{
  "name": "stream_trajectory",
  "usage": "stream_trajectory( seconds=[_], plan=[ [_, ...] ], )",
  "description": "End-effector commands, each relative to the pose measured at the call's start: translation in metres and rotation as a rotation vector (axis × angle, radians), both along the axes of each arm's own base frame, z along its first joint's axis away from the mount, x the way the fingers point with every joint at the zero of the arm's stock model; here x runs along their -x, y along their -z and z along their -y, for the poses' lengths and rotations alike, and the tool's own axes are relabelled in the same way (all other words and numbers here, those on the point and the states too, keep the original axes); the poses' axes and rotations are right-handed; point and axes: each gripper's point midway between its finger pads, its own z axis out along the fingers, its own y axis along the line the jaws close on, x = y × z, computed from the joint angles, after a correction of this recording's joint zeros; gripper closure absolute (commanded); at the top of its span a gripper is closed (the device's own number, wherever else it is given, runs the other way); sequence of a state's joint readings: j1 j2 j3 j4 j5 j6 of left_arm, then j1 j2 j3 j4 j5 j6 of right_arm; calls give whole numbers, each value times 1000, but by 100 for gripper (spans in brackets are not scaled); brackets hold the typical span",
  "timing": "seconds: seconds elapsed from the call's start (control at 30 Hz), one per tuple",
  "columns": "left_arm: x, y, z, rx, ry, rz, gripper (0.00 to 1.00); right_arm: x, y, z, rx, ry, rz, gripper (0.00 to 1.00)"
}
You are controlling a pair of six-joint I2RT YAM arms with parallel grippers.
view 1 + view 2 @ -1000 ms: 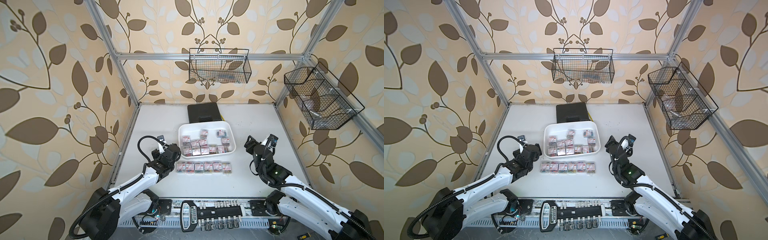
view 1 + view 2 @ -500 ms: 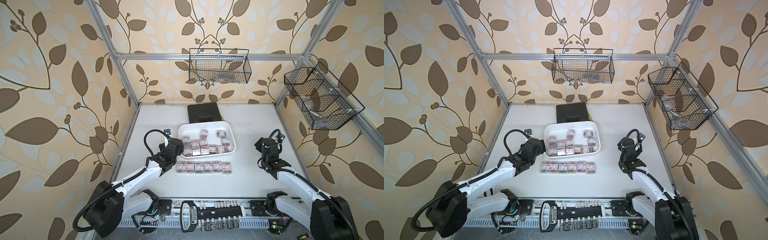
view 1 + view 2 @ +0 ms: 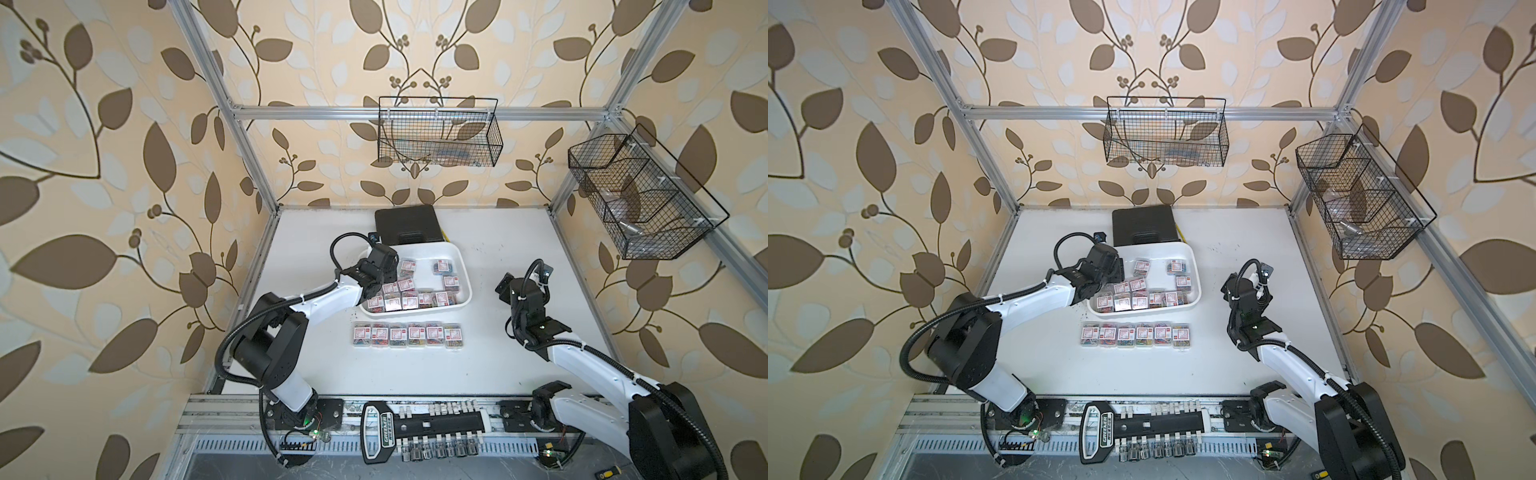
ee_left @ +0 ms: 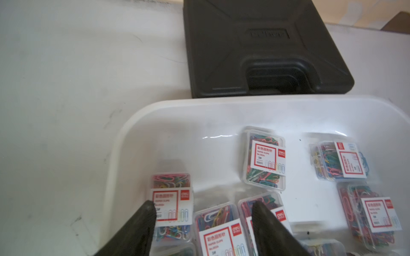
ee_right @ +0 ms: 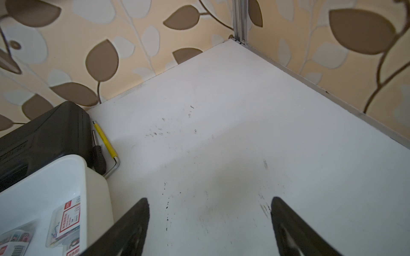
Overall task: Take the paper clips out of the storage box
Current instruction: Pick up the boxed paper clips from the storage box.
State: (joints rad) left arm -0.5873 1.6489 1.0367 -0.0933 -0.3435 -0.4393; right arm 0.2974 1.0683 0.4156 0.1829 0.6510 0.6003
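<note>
The storage box (image 3: 460, 254) (image 3: 1192, 258) is a shallow white tray at mid-table. Several clear boxes of coloured paper clips (image 3: 417, 297) (image 4: 264, 158) lie in it. Another row of paper clips (image 3: 407, 335) (image 3: 1136, 335) sits on the table in front of it. My left gripper (image 3: 380, 272) (image 4: 203, 207) hangs open over the tray's left end, its fingers either side of one clip box (image 4: 216, 226) below, holding nothing. My right gripper (image 3: 505, 286) (image 5: 209, 201) stands open over bare table to the right of the tray.
A black hard case (image 3: 407, 224) (image 4: 255, 55) lies just behind the tray, with a yellow hex key (image 5: 104, 138) and a screwdriver (image 5: 98, 157) beside it. Wire baskets hang on the back wall (image 3: 438, 133) and the right wall (image 3: 640, 195). A tool rack (image 3: 419, 428) lines the front edge.
My left arm swung from beside the table row up over the tray's left end, its jaws narrowing. My right arm came down lower and its jaws widened.
</note>
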Motion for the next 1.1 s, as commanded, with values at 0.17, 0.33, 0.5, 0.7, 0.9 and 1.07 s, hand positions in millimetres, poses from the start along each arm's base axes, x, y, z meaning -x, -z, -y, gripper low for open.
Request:
stream_trajectory(
  seconds=[0.17,0.33,0.5,0.7,0.9,1.07],
  plan=[
    [-22,24,56,-69,97,-82,27,-1,-5,2,19,10,10,14],
    [-37,41,58,-155,46,-112,27,-3,-5,0,31,9,0,14],
    [-47,49,57,-216,20,-128,26,-3,-4,0,35,13,-4,14],
    [-54,63,63,-249,33,-157,27,-4,-5,-1,35,12,-5,14],
    [-58,74,71,-243,59,-182,33,-4,-4,-1,39,11,-9,14],
    [-60,80,73,-244,55,-193,34,-4,-4,-1,38,10,-9,14]
  ],
)
